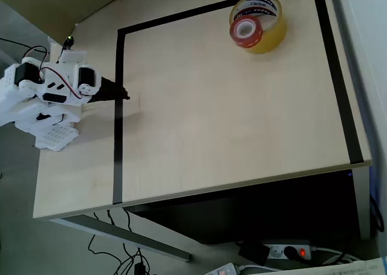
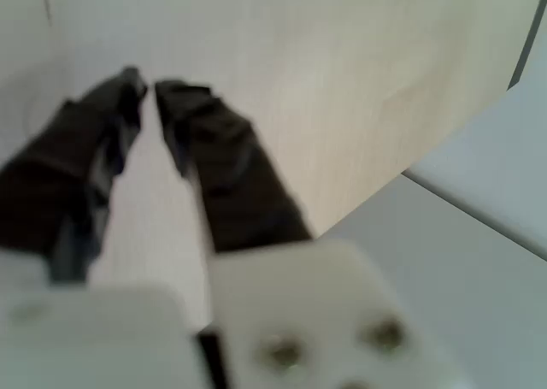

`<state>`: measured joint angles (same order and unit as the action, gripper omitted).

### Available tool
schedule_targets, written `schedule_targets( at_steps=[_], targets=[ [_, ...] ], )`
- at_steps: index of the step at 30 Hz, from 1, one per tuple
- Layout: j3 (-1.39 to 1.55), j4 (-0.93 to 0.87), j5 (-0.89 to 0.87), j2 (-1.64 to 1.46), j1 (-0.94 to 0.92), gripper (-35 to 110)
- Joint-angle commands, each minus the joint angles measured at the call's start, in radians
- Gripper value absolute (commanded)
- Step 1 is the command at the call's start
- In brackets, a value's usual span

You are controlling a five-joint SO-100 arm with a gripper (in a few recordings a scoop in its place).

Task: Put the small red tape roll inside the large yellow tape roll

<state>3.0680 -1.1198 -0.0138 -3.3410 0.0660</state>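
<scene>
Pale wood table edged with black tape — gripper nearly closed, empty

Pale wooden table with black tape border, large yellow tape roll near far edge.

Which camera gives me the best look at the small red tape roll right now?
The overhead view. There the small red tape roll sits sharp and unobstructed on the rim of the large yellow tape roll, at the table's far corner. The wrist view is blurred and takes in the gripper, its fingers nearly together, and bare tabletop.
</scene>
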Motion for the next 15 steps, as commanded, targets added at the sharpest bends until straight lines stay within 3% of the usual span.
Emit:
schedule_targets(
  at_steps=[1, 15],
  targets=[
    [0.049, -0.123, -0.015, 0.006, 0.38, 0],
    [-0.003, -0.147, 0.015, 0.006, 0.316, 0]
  ],
)
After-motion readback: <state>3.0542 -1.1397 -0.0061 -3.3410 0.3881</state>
